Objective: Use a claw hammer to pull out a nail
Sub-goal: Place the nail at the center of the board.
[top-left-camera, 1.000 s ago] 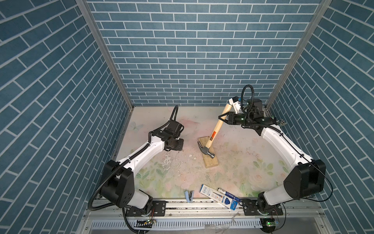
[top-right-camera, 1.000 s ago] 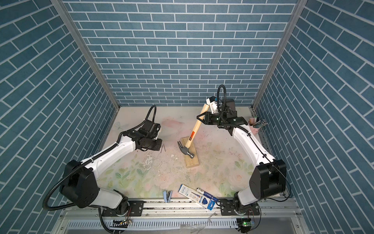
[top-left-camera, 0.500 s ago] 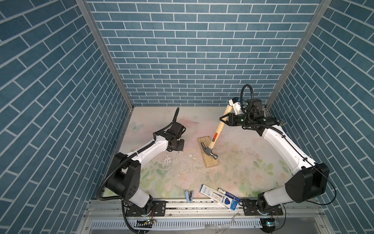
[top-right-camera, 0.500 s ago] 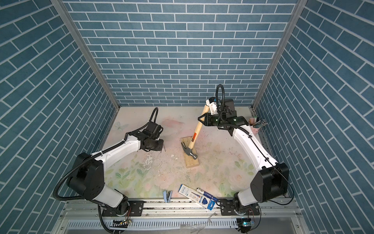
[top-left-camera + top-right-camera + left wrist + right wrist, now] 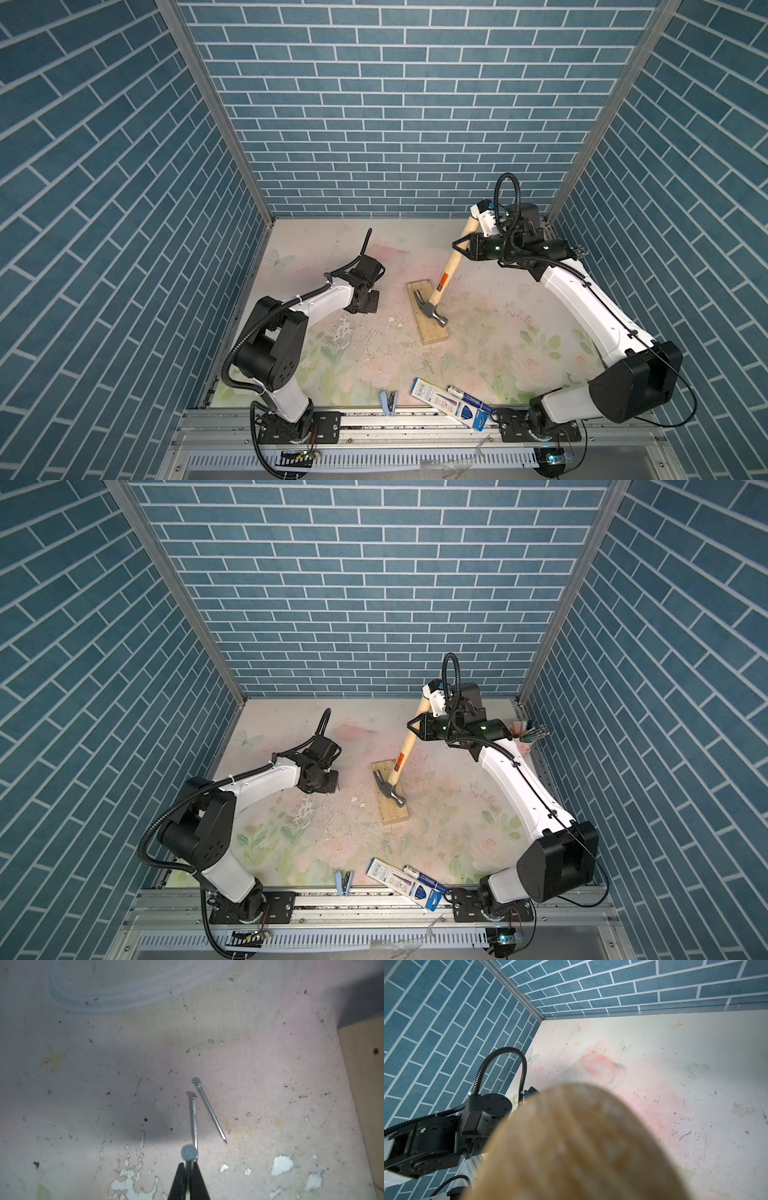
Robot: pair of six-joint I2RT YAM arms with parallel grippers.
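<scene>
The claw hammer (image 5: 446, 274) leans steeply, pale handle up, with its dark head (image 5: 430, 307) resting on a wooden block (image 5: 430, 328). My right gripper (image 5: 462, 246) is shut on the upper handle; in the right wrist view the blurred handle end (image 5: 571, 1147) hides the jaws. Both top views show the hammer (image 5: 404, 752) and the block (image 5: 392, 810). My left gripper (image 5: 188, 1164) is shut on a nail (image 5: 189, 1152), head up, low over the mat. The same gripper (image 5: 368, 301) is left of the block. Two loose nails (image 5: 193, 1120) (image 5: 209, 1110) lie flat just beyond it.
At the front edge lie a blue stapler (image 5: 388, 402) and a flat pen box (image 5: 449, 401). A cup of pens (image 5: 525, 735) stands at the back right corner. White flakes (image 5: 345, 332) dot the floral mat. Brick walls close three sides.
My left arm's elbow and shoulder link have swung toward the back while its gripper stayed low beside the block. The hammer and right arm have barely shifted.
</scene>
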